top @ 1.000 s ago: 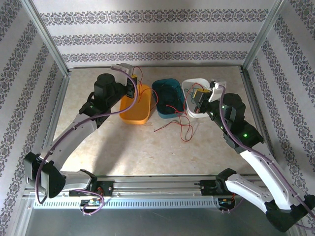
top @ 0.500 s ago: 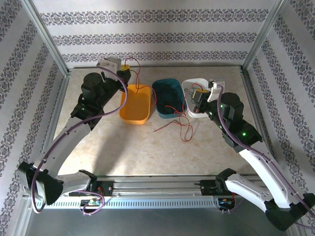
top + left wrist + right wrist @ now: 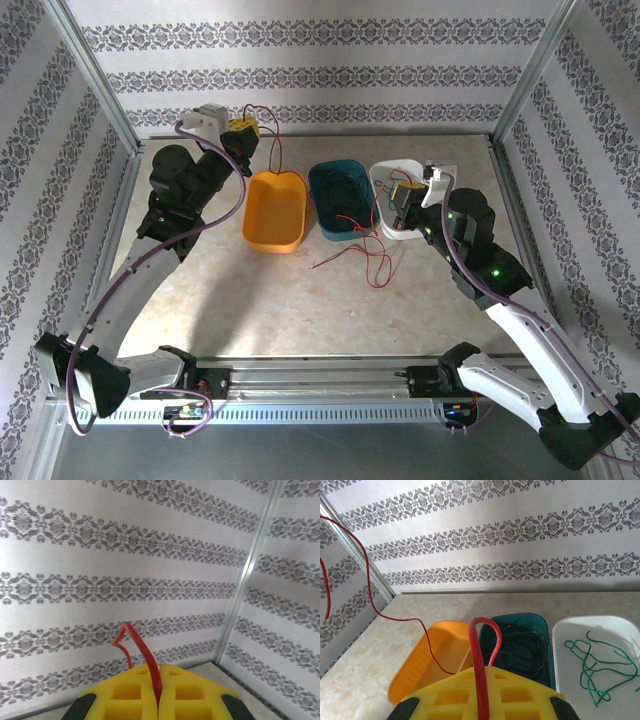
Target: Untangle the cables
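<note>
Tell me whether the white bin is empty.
Not empty: a green cable lies looped on the floor of the white bin.

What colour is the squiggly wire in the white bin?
The wire is green; the right wrist view shows it best.

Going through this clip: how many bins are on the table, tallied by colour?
Orange bin: 1
Teal bin: 1
White bin: 1
Total: 3

Overhead from behind, wrist views facing wall (image 3: 100,555)
</note>
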